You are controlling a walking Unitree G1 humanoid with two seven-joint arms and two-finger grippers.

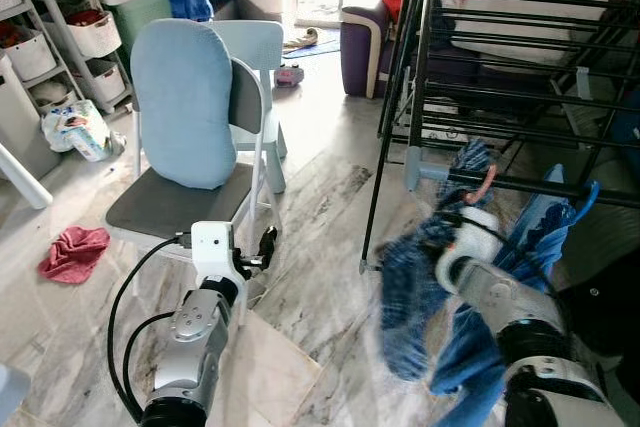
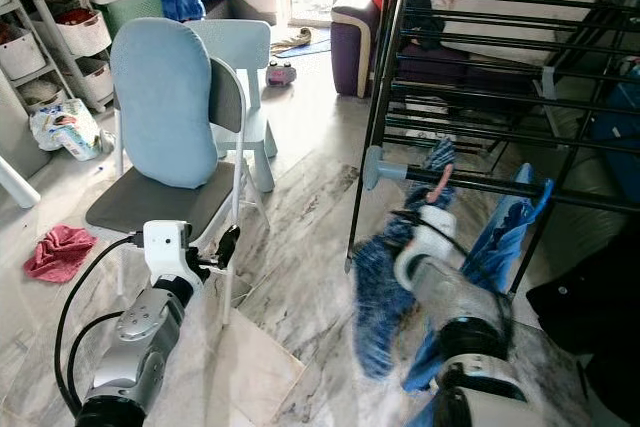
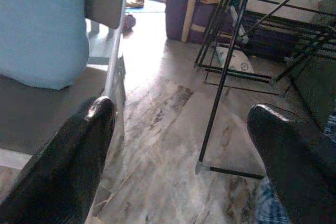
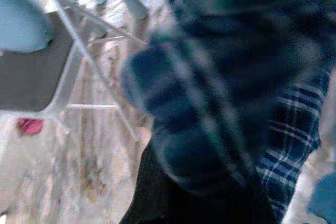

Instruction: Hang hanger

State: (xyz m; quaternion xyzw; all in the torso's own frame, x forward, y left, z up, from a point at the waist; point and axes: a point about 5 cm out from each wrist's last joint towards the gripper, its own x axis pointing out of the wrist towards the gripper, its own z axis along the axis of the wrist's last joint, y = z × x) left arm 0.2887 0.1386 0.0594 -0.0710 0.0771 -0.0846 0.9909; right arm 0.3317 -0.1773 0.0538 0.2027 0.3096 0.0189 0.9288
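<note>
Two arms are in play, and the right one does the work. In the left eye view the right gripper [image 1: 478, 209] is raised to the near, low rail of the black drying rack [image 1: 520, 67], on the right of the scene, wrapped in a blue plaid garment [image 1: 415, 287] that droops towards the marble floor [image 1: 320, 237]. An orange hanger hook [image 1: 487, 182] pokes up just above that gripper, over the rail. I judge the step is to leave this hook over the rail: let go and draw the gripper away, keeping the cloth from snagging on the light blue rack joint [image 1: 415, 169]. Whether the right fingers are spread or pinching I cannot tell, as cloth covers them.

The right eye view gives the same layout: the hook [image 2: 443, 179] is over the rail, and the left gripper [image 2: 228, 244] hangs low beside the grey chair [image 2: 150, 202] with its blue cushion [image 2: 160, 97], well apart from the hanger.

In the left wrist view the left fingers [image 3: 68, 166] are spread wide with nothing between them, looking across the floor at the rack's foot.

The right wrist view is blurred; dark plaid cloth [image 4: 220, 87] lies right against the camera, the chair beyond.
</note>
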